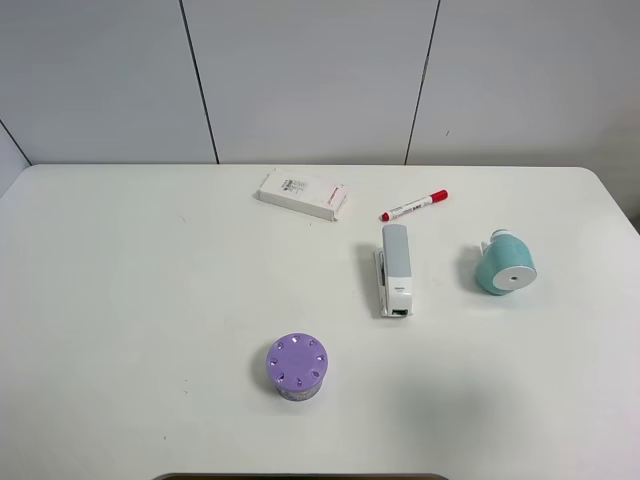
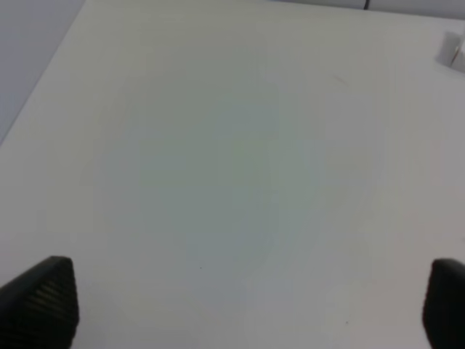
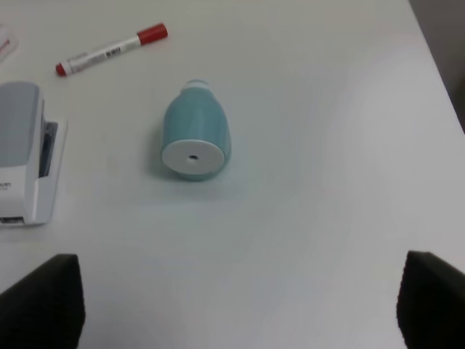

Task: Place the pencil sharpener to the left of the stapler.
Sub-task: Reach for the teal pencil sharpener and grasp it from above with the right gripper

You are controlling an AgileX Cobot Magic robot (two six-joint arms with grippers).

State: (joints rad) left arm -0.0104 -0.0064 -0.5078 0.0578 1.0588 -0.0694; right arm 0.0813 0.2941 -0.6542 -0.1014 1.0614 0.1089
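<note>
Your pencil sharpener (image 1: 505, 265) lies centre-right in the overhead frame, right of the stapler (image 1: 396, 270), white face toward the bottom edge, straight ahead of your right fingers (image 3: 45, 299), spread wide and empty; left fingers (image 2: 40, 302) likewise, well away.

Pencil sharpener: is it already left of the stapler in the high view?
No, the pencil sharpener lies right of the stapler, apart from it.
</note>
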